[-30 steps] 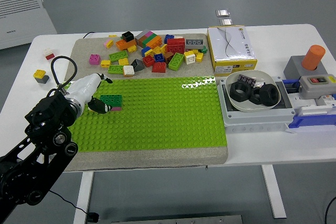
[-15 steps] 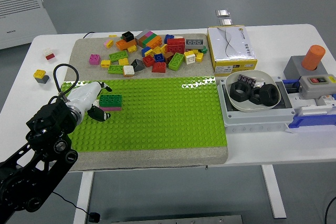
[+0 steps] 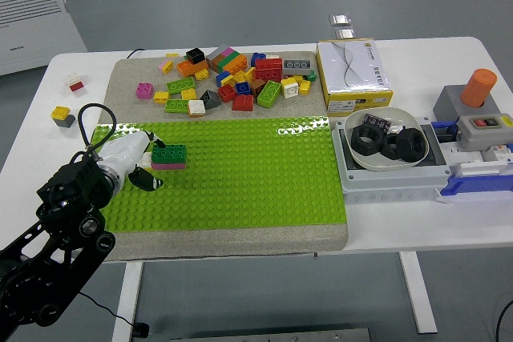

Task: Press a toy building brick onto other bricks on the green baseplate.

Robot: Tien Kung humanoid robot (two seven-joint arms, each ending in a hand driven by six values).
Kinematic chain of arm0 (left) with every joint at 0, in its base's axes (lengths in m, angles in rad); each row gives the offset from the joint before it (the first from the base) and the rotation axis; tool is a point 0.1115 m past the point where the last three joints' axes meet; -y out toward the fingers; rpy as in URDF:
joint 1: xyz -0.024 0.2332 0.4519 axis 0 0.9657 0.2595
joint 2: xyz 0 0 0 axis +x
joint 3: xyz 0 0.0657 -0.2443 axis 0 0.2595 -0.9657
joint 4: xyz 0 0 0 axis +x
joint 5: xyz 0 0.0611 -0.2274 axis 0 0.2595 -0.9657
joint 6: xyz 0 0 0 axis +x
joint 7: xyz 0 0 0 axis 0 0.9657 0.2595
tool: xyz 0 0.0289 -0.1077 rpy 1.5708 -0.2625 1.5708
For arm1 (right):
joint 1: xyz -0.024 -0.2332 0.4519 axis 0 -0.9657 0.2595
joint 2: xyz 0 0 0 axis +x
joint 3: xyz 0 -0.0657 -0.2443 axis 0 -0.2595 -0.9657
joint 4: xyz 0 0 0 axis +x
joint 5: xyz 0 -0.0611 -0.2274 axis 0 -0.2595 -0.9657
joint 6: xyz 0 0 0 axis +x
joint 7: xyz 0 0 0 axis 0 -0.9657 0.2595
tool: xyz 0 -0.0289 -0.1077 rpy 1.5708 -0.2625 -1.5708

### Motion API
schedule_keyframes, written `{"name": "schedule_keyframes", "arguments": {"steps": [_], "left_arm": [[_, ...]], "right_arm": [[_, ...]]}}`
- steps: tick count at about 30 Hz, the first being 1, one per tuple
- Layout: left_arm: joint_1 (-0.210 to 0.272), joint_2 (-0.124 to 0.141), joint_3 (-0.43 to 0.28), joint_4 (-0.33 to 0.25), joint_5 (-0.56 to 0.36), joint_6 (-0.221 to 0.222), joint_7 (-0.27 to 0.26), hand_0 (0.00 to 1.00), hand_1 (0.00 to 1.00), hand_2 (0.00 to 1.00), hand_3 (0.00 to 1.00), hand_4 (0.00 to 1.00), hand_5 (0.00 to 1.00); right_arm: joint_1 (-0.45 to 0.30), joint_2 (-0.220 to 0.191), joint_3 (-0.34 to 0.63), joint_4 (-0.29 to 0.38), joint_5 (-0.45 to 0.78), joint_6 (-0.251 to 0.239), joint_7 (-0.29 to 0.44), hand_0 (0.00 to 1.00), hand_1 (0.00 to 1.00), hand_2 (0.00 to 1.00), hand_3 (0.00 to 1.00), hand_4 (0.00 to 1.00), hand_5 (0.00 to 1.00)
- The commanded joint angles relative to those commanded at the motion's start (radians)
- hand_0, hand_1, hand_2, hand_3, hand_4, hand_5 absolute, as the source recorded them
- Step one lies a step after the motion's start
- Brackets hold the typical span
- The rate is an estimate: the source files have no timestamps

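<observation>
Our dark green brick sits on a pink brick near the green baseplate's left edge. Our left hand lies just beside it, fingers loosely curled, holding nothing. A sideways nudge could unseat the stack if it isn't fully pressed.

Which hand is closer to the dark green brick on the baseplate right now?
Left. The left hand sits just left of the dark green brick on the green baseplate, fingers beside it. The right hand is not in view.
</observation>
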Motion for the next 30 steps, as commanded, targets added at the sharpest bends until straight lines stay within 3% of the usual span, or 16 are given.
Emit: {"name": "schedule_keyframes", "arguments": {"steps": [17, 30], "left_arm": [[0.0, 0.002, 0.009, 0.012, -0.004, -0.001, 0.0, 0.992, 0.978, 0.954, 0.712, 0.886, 0.046], [-0.027, 0.027, 0.028, 0.029, -0.008, 0.002, 0.0, 0.993, 0.978, 0.953, 0.719, 0.897, 0.086]], "right_arm": [[0.0, 0.001, 0.001, 0.0, -0.001, -0.001, 0.0, 0.717, 0.732, 0.791, 0.801, 0.839, 0.998], [0.003, 0.002, -0.001, 0.0, 0.003, -0.002, 0.001, 0.718, 0.732, 0.79, 0.801, 0.84, 0.998]]}}
